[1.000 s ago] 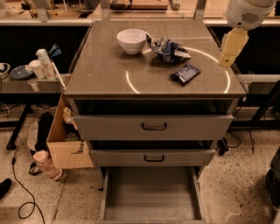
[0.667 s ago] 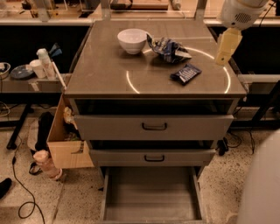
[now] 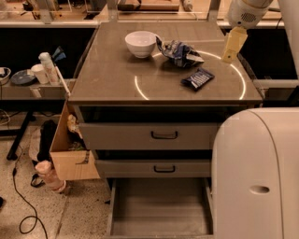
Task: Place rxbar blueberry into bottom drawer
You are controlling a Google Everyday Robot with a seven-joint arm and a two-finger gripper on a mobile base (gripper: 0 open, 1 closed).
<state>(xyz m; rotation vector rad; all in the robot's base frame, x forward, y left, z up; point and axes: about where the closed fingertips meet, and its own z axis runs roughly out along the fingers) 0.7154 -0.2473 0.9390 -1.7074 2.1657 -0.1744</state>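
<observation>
at the upper right of the frame, my gripper (image 3: 233, 45) hangs over the tabletop's (image 3: 112, 79) right rear edge; whether it is open or closed i cannot tell. the rxbar blueberry (image 3: 198, 78) lies flat on the tabletop, below and left of the gripper and apart from it, near a crumpled chip bag (image 3: 180, 51) and a white bowl (image 3: 140, 43). at lower centre, the bottom drawer (image 3: 159, 205) stands pulled out, its grey floor bare.

hand (image 3: 230, 55): pale yellow, flat and tapering, at the upper right
wrist (image 3: 246, 11): white rounded housing, small dotted grille
arm (image 3: 261, 154): broad off-white smooth shell, one oval recess, lower right
</observation>
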